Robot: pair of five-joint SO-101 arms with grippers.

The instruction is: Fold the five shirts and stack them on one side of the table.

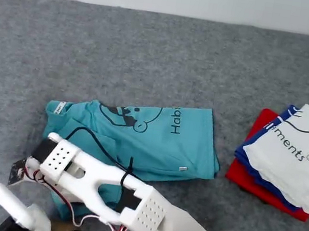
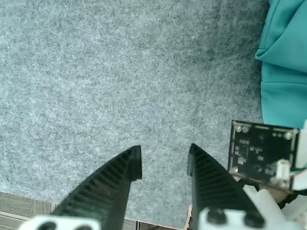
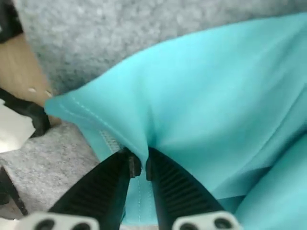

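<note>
In the high view the right arm (image 1: 146, 207) lies across the near part of the teal shirt (image 1: 163, 137), hiding the cloth under it and its own jaws. Seen from the wrist, the right gripper (image 3: 139, 165) has its jaws clamped on a raised fold of that teal cloth, close to a stitched hem.

The shirt lies left of centre on the grey desk (image 1: 152, 51), partly folded, its print cut short by a fold. The left gripper (image 2: 164, 160) hangs over bare desk, jaws apart and holding nothing. A small circuit board (image 2: 261, 153) sits just beside it, with teal cloth beyond.

Toward the right, a stack shows a white shirt (image 1: 293, 159) on a blue shirt (image 1: 239, 155) on a red shirt (image 1: 243, 176). The frame cuts off its outer edge, and I cannot tell whether more shirts lie inside.
</note>
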